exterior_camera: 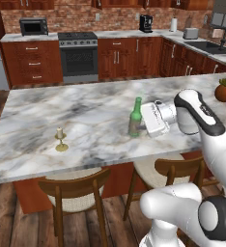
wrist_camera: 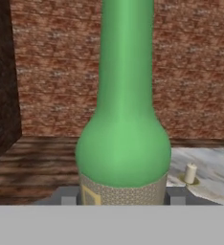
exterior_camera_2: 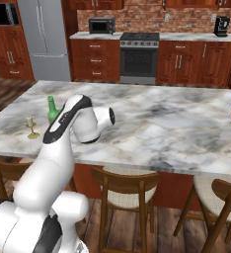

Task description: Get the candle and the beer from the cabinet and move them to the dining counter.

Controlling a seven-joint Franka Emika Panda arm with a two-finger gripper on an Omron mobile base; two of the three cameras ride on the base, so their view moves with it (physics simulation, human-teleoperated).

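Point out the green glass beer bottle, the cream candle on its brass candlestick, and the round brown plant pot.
Green glass beer bottle (exterior_camera: 134,120): left base view, on its body.
Cream candle on brass candlestick (exterior_camera: 60,133): left base view, on the wax stub.
Round brown plant pot (exterior_camera: 225,92): left base view, on its side.

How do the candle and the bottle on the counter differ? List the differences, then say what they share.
The bottle is green; the candle is cream on a brass holder. The bottle is taller than the candle. The bottle stands between the jaws; the candle stands free. Both stand upright on the marble counter.
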